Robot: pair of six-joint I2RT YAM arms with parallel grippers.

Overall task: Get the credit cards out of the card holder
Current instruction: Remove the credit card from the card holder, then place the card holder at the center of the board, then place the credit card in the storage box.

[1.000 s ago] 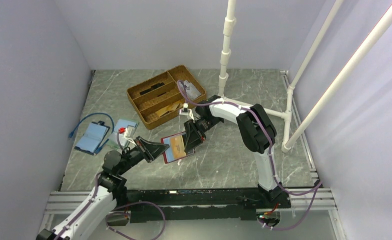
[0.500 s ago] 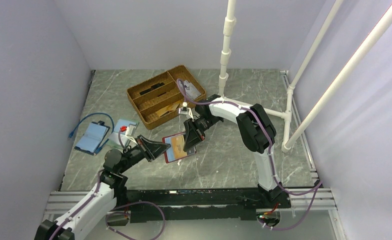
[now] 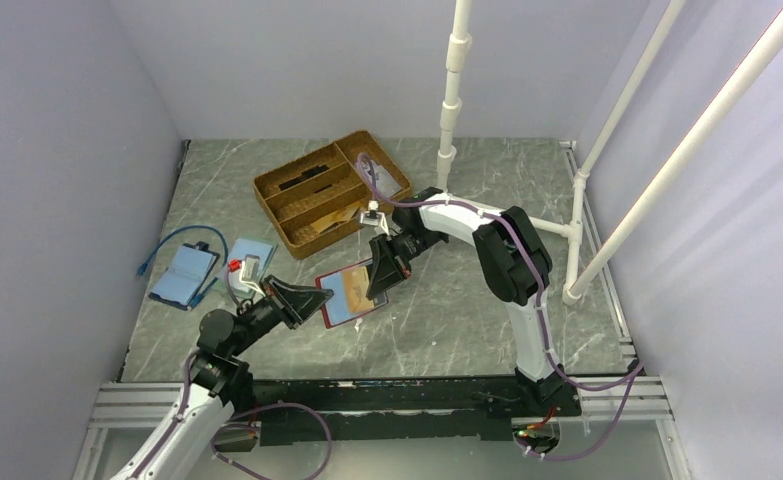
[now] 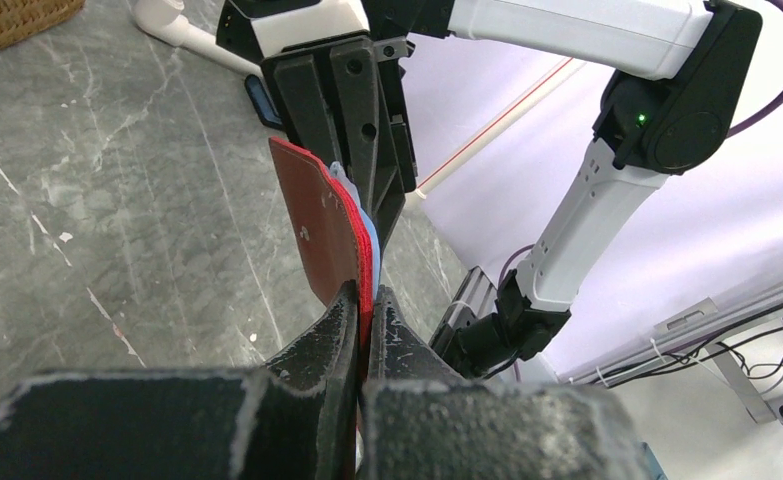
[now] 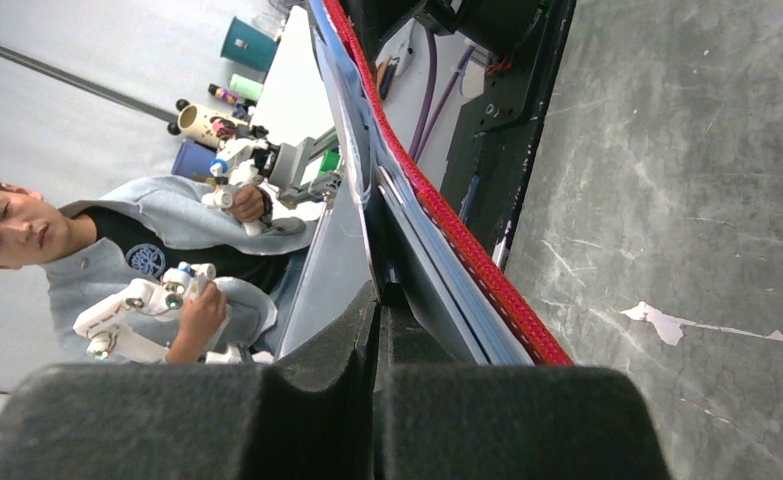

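The red card holder (image 3: 339,302) hangs open above the table's middle, and my left gripper (image 3: 312,302) is shut on its left edge. In the left wrist view the red leather (image 4: 317,220) stands on edge out of my shut left gripper (image 4: 364,290), with the right arm's black fingers (image 4: 342,100) at its far end. A gold-tan credit card (image 3: 353,288) shows in the lining. My right gripper (image 3: 379,272) meets the holder from the far right. In the right wrist view it (image 5: 377,292) is shut on a pale card's edge (image 5: 339,250), beside the red stitched rim (image 5: 467,255).
A wicker tray (image 3: 311,157) with compartments stands at the back, with cards in it. A light-blue booklet case (image 3: 182,275) and a blue cable (image 3: 172,240) lie at the left. White pipe posts (image 3: 452,100) rise at the back right. Walls close three sides.
The right gripper's jaws have closed on the card's edge. The holder and the left gripper have shifted slightly left.
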